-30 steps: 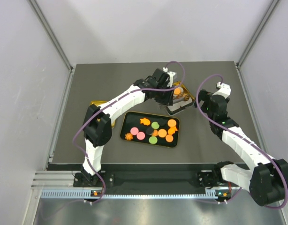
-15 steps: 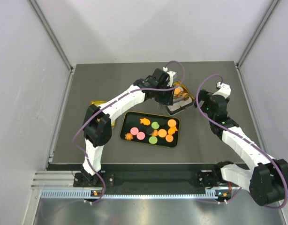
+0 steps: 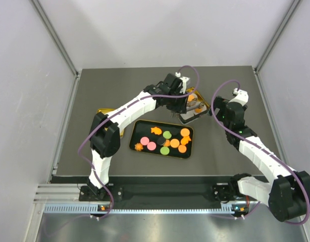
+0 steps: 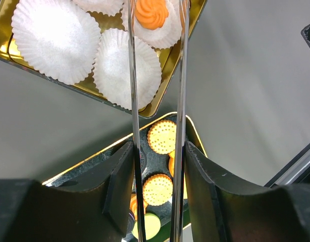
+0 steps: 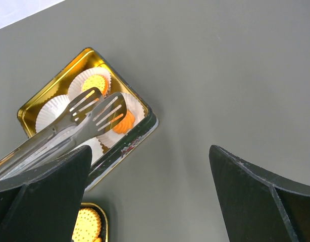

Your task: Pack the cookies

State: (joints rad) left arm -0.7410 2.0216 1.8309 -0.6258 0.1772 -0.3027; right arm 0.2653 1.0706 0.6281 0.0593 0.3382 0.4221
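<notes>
Cookies (image 3: 165, 141), orange, pink and green, lie in a black gold-rimmed tray (image 3: 140, 124); some show under the left wrist (image 4: 161, 136). My left gripper (image 4: 159, 148) is part open, holding metal tongs (image 4: 132, 75). The tongs reach over a gold tin (image 4: 160, 103) of white paper cups (image 4: 56, 40). An orange swirl cookie (image 4: 151, 12) sits in one cup between the tong blades, which stand slightly apart. Another cup holds a round orange cookie (image 5: 96, 83). My right gripper (image 5: 150, 156) is open and holds nothing, over bare table to the right of the tin (image 5: 44, 101).
A gold lid-like piece (image 3: 105, 112) lies at the left of the tray, partly hidden by the left arm. The grey table ends at walls on three sides. The left arm (image 3: 135, 106) reaches across above the tray.
Almost nothing has moved; the left arm and its tongs stay over the gold tin and the right arm holds still.
</notes>
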